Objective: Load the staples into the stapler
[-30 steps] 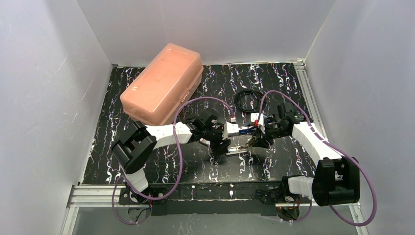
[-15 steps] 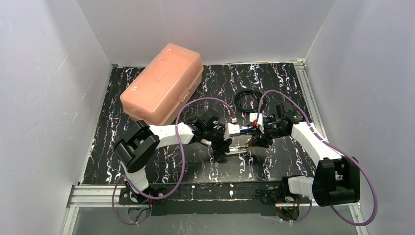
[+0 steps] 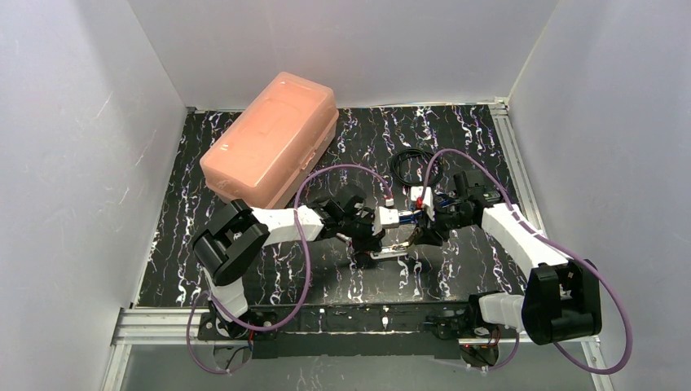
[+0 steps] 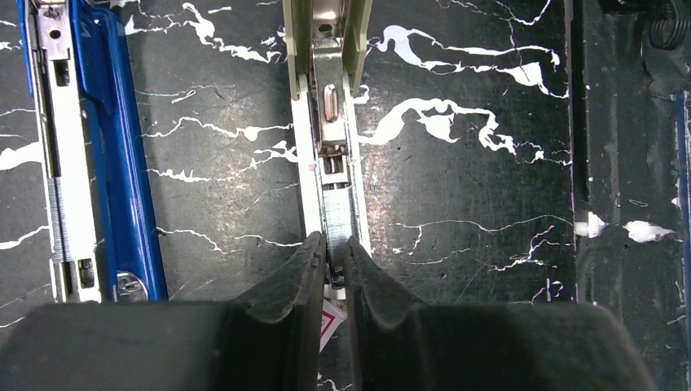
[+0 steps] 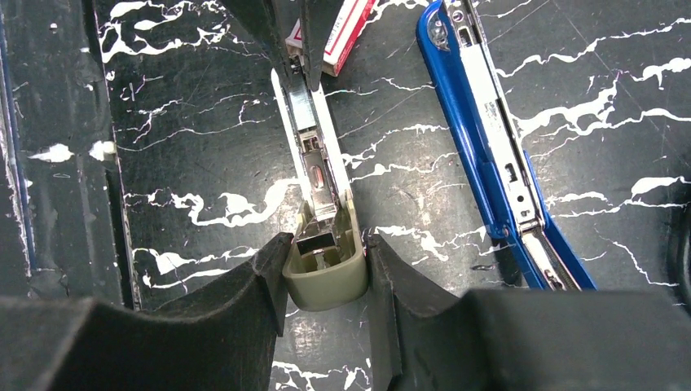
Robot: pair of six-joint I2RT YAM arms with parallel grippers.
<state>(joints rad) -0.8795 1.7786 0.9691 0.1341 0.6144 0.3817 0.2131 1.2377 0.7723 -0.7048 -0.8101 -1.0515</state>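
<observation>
Bolted side by side to the aluminium rail (image 3: 326,322) at the near edge. Beyond it, bare black marbled table (image 3: 456,273) on both flanks. Reaching inward from there, elbows bowed outward, to meet mid-table.

With the right gripper (image 5: 326,252): closed down to the width of the beige stapler (image 5: 324,285), one finger pressed against each side of its raised cover's free end. Laid flat and opened up, metal channel uppermost, pointing toward the other arm.

With the left gripper (image 4: 336,244), from the opposite end: narrowed to a slit, tips pinching the end of the staple strip (image 4: 338,213), seated lengthways in that channel between its raised edges. Under those tips, mostly hidden, the staples box (image 5: 346,32): pink-red, pale label, lying askew just off the stapler's front end. Touching it or not, cannot tell.

On the far side, parallel and apart, a blue stapler (image 5: 473,138), likewise hinged open, with a lane of bare table between the two.

Farther back, a coiled black cable (image 3: 411,167) close behind the right wrist. Back left, a large salmon-pink case (image 3: 273,138) angled against the rear wall, its near corner just beside the left forearm. Open table at back centre and right, up to the side rail (image 3: 509,147). White walls (image 3: 81,204) hemming three sides.
</observation>
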